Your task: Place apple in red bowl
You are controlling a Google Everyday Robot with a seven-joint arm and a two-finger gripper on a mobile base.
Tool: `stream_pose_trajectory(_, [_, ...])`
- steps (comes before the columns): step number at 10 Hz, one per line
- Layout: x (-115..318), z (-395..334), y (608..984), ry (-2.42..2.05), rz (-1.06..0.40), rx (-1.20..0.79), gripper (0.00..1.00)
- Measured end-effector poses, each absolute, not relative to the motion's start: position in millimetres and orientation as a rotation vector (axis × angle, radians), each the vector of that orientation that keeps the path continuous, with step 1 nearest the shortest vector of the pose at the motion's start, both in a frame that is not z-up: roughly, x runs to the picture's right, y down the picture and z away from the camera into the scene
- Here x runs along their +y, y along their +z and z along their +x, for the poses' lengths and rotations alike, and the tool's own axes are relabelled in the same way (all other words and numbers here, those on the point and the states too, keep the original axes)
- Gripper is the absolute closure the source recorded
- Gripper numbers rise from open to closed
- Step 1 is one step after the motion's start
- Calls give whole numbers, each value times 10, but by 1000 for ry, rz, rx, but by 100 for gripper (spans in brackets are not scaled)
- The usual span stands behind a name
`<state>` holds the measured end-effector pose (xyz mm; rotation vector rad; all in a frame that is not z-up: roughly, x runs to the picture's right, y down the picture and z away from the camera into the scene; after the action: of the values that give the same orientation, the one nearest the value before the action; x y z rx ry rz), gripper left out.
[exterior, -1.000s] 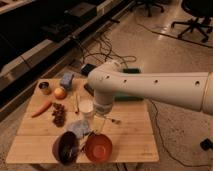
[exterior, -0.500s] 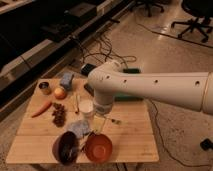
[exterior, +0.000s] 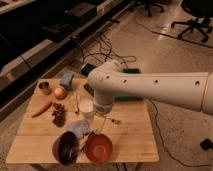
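End effector (exterior: 97, 123) (near red bowl (exterior: 98, 149))

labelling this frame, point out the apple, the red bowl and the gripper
apple (exterior: 60, 93), camera view, middle of the fruit
red bowl (exterior: 98, 149), camera view, bare inside of the bowl
gripper (exterior: 98, 122), camera view, its lower end, just behind the red bowl

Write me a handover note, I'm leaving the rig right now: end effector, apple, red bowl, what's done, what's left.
The end effector hangs well above the middle of the table, between the white cup and the red bowl, away from the apple.
The apple lies at the far left, beside the small can.
The red bowl sits at the near edge, next to the dark bowl, apparently empty.
Done: nothing. Left: grasp the apple, carry it over, release it into the red bowl.
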<state>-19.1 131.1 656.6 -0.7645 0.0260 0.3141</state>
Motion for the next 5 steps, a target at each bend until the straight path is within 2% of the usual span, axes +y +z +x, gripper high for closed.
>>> stream_pose_trajectory(3, [1313,-182,6573,345,-739,80,20])
stream_pose_trajectory(5, [1276,-179,6588,498,-617,167,20])
